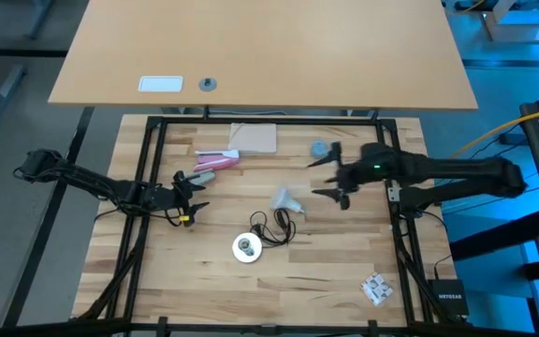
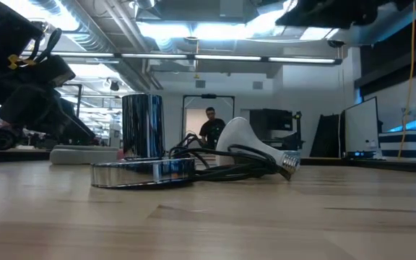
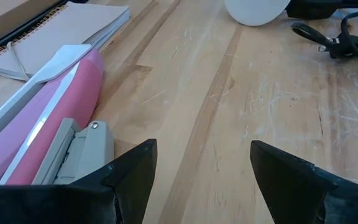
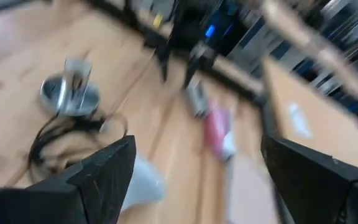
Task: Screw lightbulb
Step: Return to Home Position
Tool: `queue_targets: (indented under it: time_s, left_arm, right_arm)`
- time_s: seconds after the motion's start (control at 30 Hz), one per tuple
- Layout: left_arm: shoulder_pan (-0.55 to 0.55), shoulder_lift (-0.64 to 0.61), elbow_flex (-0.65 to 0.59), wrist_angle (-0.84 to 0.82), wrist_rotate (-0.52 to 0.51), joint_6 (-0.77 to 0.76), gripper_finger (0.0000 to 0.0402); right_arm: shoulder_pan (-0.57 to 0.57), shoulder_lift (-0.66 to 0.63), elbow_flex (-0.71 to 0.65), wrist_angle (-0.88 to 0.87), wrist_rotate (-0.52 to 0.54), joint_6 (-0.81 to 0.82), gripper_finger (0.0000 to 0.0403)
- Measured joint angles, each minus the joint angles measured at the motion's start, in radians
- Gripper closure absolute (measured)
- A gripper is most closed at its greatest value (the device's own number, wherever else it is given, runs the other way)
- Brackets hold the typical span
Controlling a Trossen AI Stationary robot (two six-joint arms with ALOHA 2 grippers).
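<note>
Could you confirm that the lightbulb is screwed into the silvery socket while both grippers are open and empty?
Not quite: the low view shows the lightbulb lying on its side on the table, apart from the silvery socket, not screwed in. The left gripper and right gripper are open and empty.

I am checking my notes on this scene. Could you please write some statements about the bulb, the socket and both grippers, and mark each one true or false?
1. The lightbulb lies on its side on the table, outside the socket. True.
2. The right gripper holds the lightbulb. False: it is open and empty, apart from the bulb.
3. The left gripper is open and holds nothing. True.
4. The socket has no cord. False: a black cord runs from it.
</note>
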Motion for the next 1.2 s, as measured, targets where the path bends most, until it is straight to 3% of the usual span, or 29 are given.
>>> queue_targets:
  time_s: [0.2,0.53,0.9,1.2]
  left_arm:
    - [0.000,0.000,0.000,0.000,0.000,0.000,0.0151]
    - [0.000,-0.035,0.000,0.000,0.000,0.000,0.0151]
    - [0.000,-0.284,0.000,0.001,0.000,0.000,0.0151]
    - [0.001,-0.445,0.000,0.002,0.001,0.000,0.0151]
  right_arm:
    - [-0.001,-0.188,-0.160,0.192,0.000,0.000,0.0052]
    - [-0.001,-0.388,-0.422,0.211,0.001,0.000,0.0052]
    - [-0.001,-0.568,-0.719,0.142,0.002,0.000,0.0052]
    - [-0.002,-0.742,-0.733,0.148,0.086,0.001,0.0052]
